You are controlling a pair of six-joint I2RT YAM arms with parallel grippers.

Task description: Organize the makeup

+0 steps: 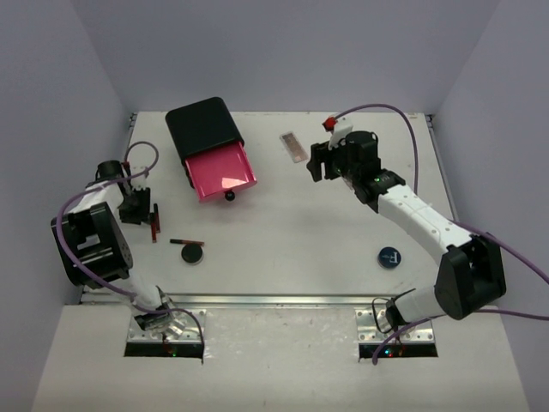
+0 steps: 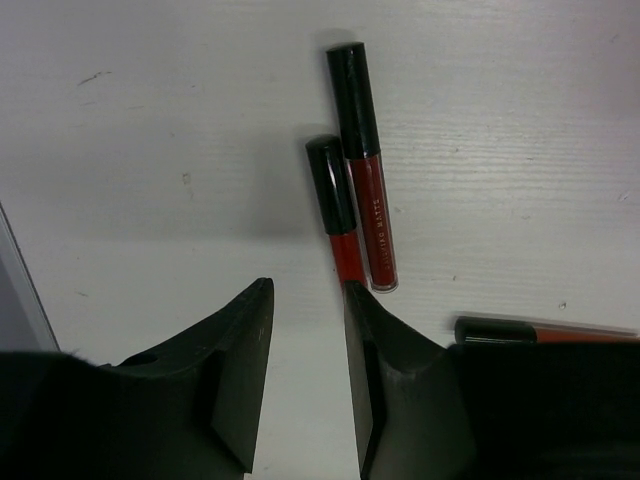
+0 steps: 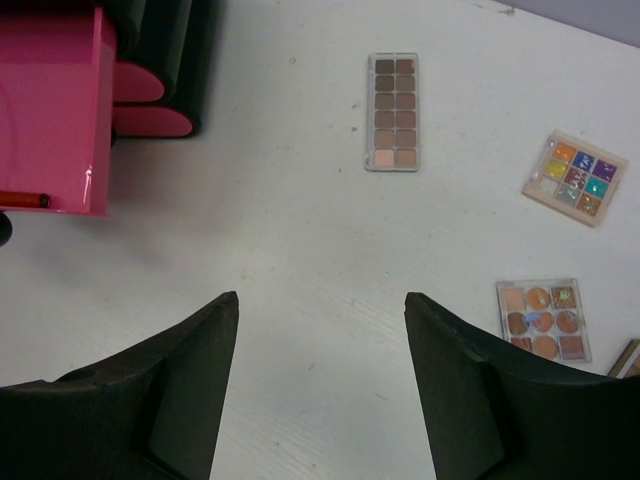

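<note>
Makeup is lying scattered over the white table (image 1: 300,232).

**Left side.** The left gripper (image 2: 308,290) is hovering low near the table's left edge with its jaws parted and nothing between them. In the left wrist view, 2 red tubes with black caps are lying side by side just ahead of the fingers: the longer tube (image 2: 365,170) is sitting farther out, and the shorter tube (image 2: 335,215) is reaching back to the tip of 1 finger (image 2: 385,350). Whether it is touching that finger cannot be told. A 3rd red tube (image 2: 545,330) is lying crosswise to them, partly hidden by the gripper body. In the top view, a round dark compact (image 1: 192,253) is resting near the table's front edge.

**Right side.** The right gripper (image 3: 320,300) is hanging above the table's far middle with its jaws spread wide and empty. Ahead of it, a tan palette (image 3: 393,112) is lying flat. A multicolour palette (image 3: 575,178) and a peach-toned palette (image 3: 543,320) are lying well apart from it, off to 1 side. A dark blue compact (image 1: 390,257) is resting near the front edge, beside the right arm.

**Chest.** The black chest (image 1: 202,124) is standing at the far left, with 1 pink drawer (image 1: 221,172) pulled out. A thin red stick (image 3: 20,200) is showing at the drawer's outer end.
</note>
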